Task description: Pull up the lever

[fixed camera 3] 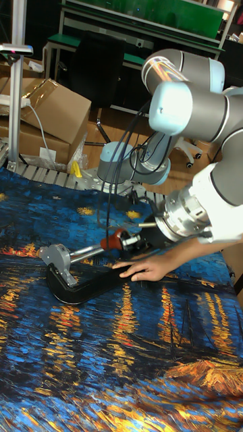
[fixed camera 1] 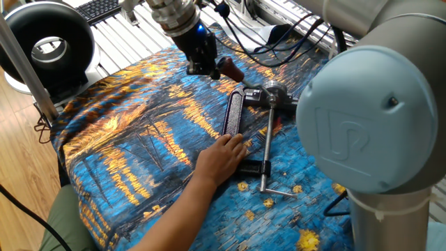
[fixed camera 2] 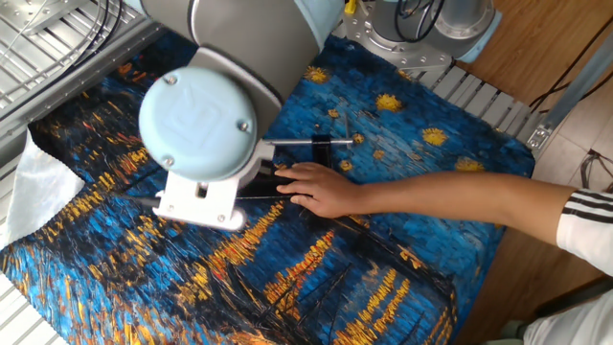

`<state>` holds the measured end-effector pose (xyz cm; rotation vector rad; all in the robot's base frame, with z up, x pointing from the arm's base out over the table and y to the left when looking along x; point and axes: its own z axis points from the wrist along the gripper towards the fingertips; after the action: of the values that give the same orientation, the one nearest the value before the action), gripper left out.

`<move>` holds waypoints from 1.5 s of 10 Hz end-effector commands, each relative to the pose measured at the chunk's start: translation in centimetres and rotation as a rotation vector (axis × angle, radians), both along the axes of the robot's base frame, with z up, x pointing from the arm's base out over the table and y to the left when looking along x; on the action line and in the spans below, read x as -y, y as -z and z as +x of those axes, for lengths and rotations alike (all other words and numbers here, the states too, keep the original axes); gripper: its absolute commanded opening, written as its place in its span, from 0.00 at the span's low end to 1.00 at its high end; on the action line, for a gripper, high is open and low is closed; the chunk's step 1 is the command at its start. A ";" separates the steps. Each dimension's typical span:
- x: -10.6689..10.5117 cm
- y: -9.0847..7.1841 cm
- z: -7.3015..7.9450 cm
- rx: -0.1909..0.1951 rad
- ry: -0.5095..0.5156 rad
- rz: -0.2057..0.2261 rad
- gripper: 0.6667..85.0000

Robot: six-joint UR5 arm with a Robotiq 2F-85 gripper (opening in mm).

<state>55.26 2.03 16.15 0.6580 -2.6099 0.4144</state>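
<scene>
Gripper (fixed camera 1: 206, 67) at red sleeve end of lever (fixed camera 1: 240, 81), jaws apparently pinching sleeve. Lever raised off painted cloth (fixed camera 1: 139, 132), running from sleeve down to round silver hub (fixed camera 3: 57, 257). Black clamp frame (fixed camera 3: 88, 287) lies on cloth below. Person's hand (fixed camera 1: 221, 157) presses flat on frame.

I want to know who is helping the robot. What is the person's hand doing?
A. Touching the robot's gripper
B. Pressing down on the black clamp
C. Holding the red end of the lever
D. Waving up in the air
B: the hand lies flat on the black clamp, while the gripper is at the lever.
</scene>
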 end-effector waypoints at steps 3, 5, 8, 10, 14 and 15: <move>2.2 -2.7 -2.0 -0.018 -0.029 -0.027 0.00; 3.5 -2.9 -2.5 -0.010 -0.045 -0.023 0.00; 5.0 -3.6 -3.0 -0.011 -0.069 -0.060 0.00; 6.2 -3.3 -3.5 -0.014 -0.079 -0.056 0.00; 6.6 -2.0 -5.2 -0.024 -0.061 0.001 0.00; 6.7 -1.6 -5.7 -0.023 -0.058 0.020 0.00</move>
<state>50.56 -4.60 18.45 0.7384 -2.5651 0.4536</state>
